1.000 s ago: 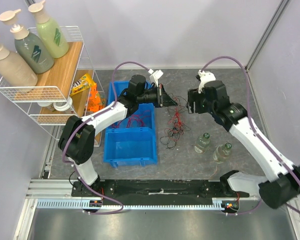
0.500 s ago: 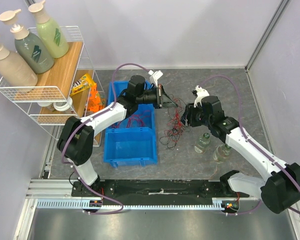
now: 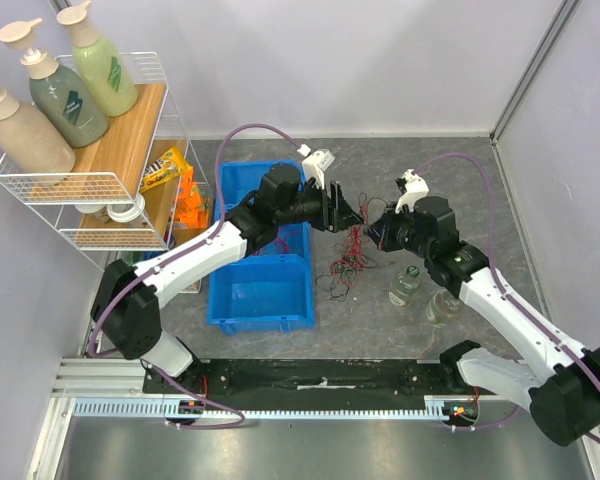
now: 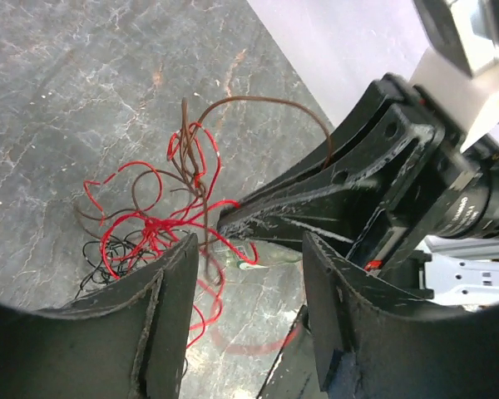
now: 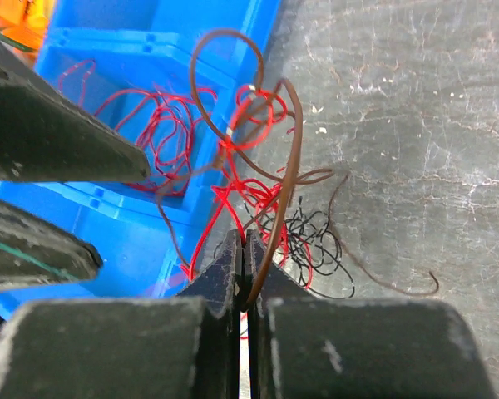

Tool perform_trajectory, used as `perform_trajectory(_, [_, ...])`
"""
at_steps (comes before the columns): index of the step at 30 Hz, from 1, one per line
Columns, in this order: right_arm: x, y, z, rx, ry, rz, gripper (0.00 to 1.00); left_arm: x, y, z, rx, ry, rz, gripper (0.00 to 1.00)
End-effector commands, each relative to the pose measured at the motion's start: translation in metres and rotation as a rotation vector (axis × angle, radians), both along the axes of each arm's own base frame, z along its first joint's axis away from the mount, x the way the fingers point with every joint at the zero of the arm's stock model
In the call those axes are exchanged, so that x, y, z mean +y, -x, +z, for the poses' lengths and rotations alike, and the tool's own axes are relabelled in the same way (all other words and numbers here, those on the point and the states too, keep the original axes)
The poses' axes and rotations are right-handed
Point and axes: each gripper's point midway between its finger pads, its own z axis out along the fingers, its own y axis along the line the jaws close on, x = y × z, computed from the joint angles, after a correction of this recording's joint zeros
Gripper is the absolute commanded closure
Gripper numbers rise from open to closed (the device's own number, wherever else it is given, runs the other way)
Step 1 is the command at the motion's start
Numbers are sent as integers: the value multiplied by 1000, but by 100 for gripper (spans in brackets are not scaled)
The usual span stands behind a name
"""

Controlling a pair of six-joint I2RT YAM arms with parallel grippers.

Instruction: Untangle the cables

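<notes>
The right gripper [image 5: 241,239] has its jaws pressed tight together, pinching strands of the cables [image 5: 258,166] between them. A brown wire and at least one red one run into the seam between the fingers. From that pinch the brown wire arcs up in a tall loop, and red loops are bunched around it. Finer black strands lie curled on the grey table [image 5: 416,125] just beyond.

The left gripper [image 4: 249,241] has its jaws standing well apart, with nothing between the pads. Its fingers [image 4: 170,316] frame the closed tip of the right gripper [image 4: 233,224], which pokes into the red and brown tangle [image 4: 162,220] from the right. Seen from above, the two grippers almost meet tip to tip over the middle of the table, left gripper [image 3: 345,213] facing right gripper [image 3: 372,222]. The cables [image 3: 348,258] hang from the pinch and spread onto the surface in front of them.

Just left of the tangle sits a blue bin [image 3: 260,290] with two compartments. More red wire [image 3: 275,240] lies in the far one, possibly separate from the main tangle, though the view does not settle that. Two small clear bottles [image 3: 405,285] [image 3: 445,303] stand to the right of the tangle, under the right arm. A white wire rack [image 3: 80,185] holding pump bottles [image 3: 65,95] stands at the far left.
</notes>
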Motion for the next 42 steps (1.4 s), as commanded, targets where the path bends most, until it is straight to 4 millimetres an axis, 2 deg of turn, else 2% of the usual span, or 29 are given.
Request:
perform_trajectory(1, [-2,-3,36,-92,-57,-23,100,21,-13,-9,-138,-135,120,40])
perform_trajectory(3, [-1,-1,42,-98,-73,-20,100,19,-13,-12,-129,-135,112,43])
perform_trajectory(6, [-1,4,52,-116,-94,-12,100,15,-15,-17,-105,-138,104,52])
perform_trajectory(11, [-2,9,66,-133,-101,-3,100,7,-12,-21,-89,-124,65,45])
perform_trajectory(18, [-1,10,64,-126,-99,4,100,-14,10,3,-93,18,-70,43])
perform_trajectory(21, [-4,10,60,-123,-87,-5,100,-8,13,7,-106,39,-35,41])
perform_trajectory(23, [-7,9,58,-124,-71,-20,100,5,6,6,-108,15,61,48])
perform_trajectory(24, [-8,8,57,-124,-65,-25,100,13,5,8,-114,16,102,49])
perform_trajectory(26, [-9,8,56,-121,-61,-25,100,20,5,14,-140,38,141,44])
perform_trajectory(28, [-8,9,55,-119,-59,-17,100,18,10,18,-149,52,126,30])
perform_trajectory(32, [-7,8,55,-117,-60,-14,100,0,20,27,-157,67,44,28])
perform_trajectory(34, [-6,9,55,-118,-61,-11,100,-9,22,24,-155,50,16,32])
perform_trajectory(36, [-6,9,57,-119,-68,-10,100,-16,21,17,-141,23,8,41])
perform_trajectory(39, [-5,10,57,-119,-72,-5,100,-20,15,8,-125,-7,20,54])
perform_trajectory(42, [-5,12,58,-119,-77,-1,100,-21,11,8,-133,-15,26,65])
